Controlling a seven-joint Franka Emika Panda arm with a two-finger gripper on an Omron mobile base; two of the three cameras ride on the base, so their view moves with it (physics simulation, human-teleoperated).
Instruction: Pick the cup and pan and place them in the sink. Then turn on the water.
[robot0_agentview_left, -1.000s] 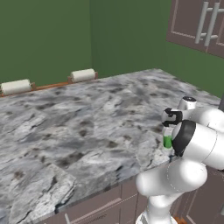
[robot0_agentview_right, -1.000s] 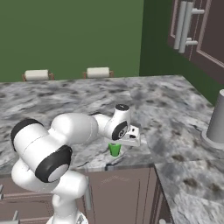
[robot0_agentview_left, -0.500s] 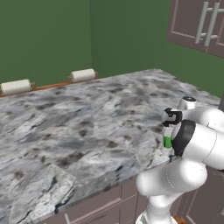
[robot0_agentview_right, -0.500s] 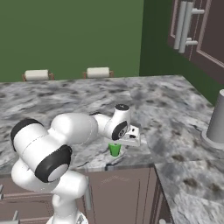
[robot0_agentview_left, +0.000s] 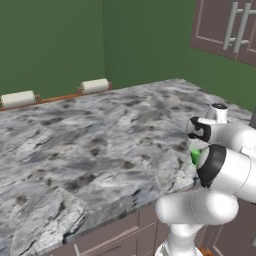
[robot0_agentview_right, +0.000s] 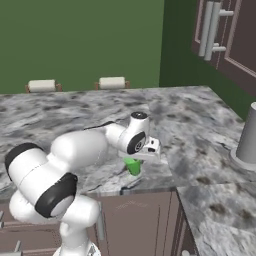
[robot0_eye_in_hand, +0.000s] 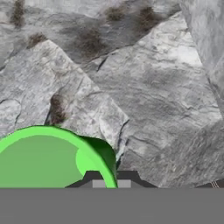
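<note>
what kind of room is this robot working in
Most likely a kitchen: a grey marble-look countertop with brown drawer fronts beneath it, dark wall cabinets with bar handles above, and a small green cup in the gripper.

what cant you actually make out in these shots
- Cup: right base view, top hidden by the hand; left base view, a sliver shows beside the arm.
- Gripper: hand view, fingertips cut off by the bottom edge, pinched on the cup's rim.
- Grey cylinder: right base view, cut by the right edge; unidentifiable.
</note>
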